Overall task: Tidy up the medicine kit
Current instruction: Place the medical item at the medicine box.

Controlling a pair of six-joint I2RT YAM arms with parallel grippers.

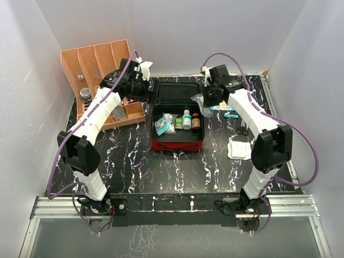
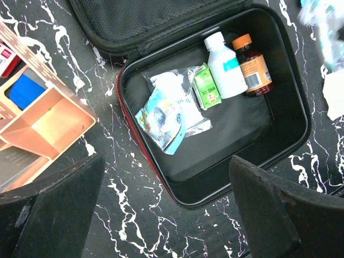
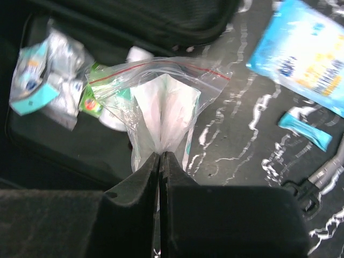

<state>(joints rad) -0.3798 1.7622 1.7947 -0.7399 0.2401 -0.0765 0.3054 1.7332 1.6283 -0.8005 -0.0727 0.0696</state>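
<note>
The right gripper (image 3: 160, 157) is clamped tight on the lower end of a clear zip bag (image 3: 166, 102) beside the unzipped medicine kit (image 1: 177, 144), which is sat mid-frame in the top view. The left gripper (image 2: 166, 166) is spread wide over the kit, nothing held. That pinch is only shown by the right wrist; the white bottle (image 2: 226, 67) and amber bottle (image 2: 253, 70) are seen clearly from the left wrist.

Orange slotted rack (image 1: 97, 59) on black marbled table (image 1: 161, 172), far left.
</note>
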